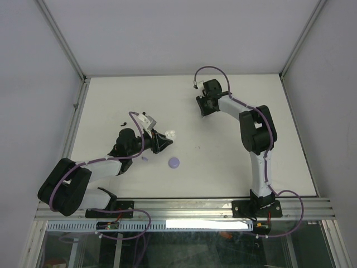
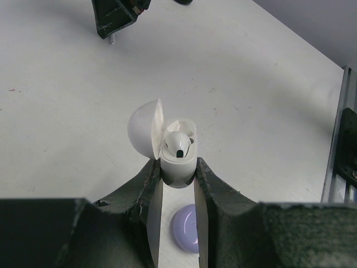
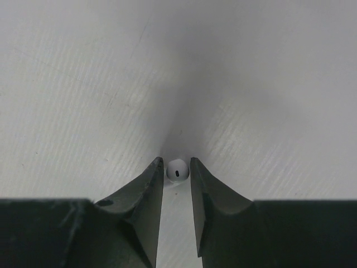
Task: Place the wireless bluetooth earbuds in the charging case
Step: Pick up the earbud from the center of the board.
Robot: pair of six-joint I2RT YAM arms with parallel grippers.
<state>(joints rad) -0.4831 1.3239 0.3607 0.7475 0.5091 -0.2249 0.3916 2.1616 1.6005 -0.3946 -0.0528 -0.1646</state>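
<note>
White on a pale worktop (image 3: 83,84), the loose earbud (image 3: 177,170) lies just right of the middle of the scene. The right gripper (image 3: 177,166) is set down over it, jaws narrow and on either side of it. The left gripper (image 2: 178,170) is clamped on the base of the charging case (image 2: 178,177), held near the middle with its lid (image 2: 146,129) swung aside. A seated earbud (image 2: 178,146) fills one well, and the well beyond it looks free.

For a good pick, I would keep the pinch centred on the bud's round body so it cannot squirt out. I would then lift straight up and confirm it leaves the surface before carrying it across. The case should be held steady.

Only the right wrist view shows the bud clearly between the jaws; from overhead the gripper hides it. Only the left wrist view shows inside the case, with a lavender disc (image 2: 186,229) on the worktop below the fingers. The overhead view shows the two grippers well apart.
</note>
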